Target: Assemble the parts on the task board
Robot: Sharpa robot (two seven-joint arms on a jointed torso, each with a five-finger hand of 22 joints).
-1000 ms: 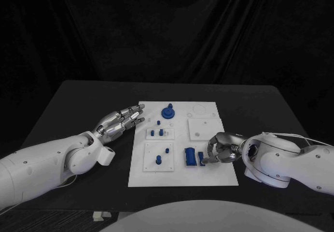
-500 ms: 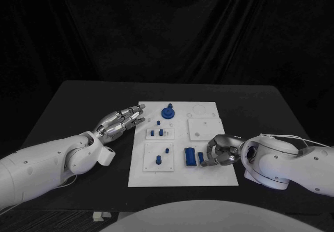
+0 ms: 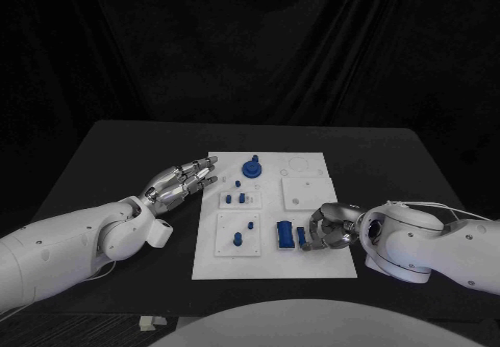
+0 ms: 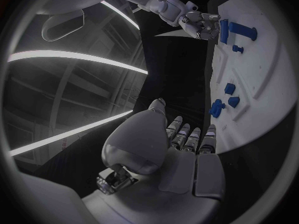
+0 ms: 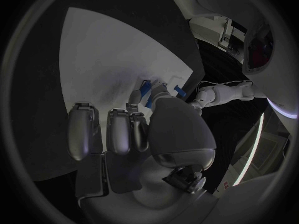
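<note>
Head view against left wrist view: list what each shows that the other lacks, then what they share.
Head view alone: the whole task board on the black table, the round blue part at its far end, and the left arm beside it.

Left wrist view alone: the left hand's palm side, fingers straight and apart, holding nothing.

Both: the right hand at the tall blue part near the board's right edge, and small blue pegs.
</note>
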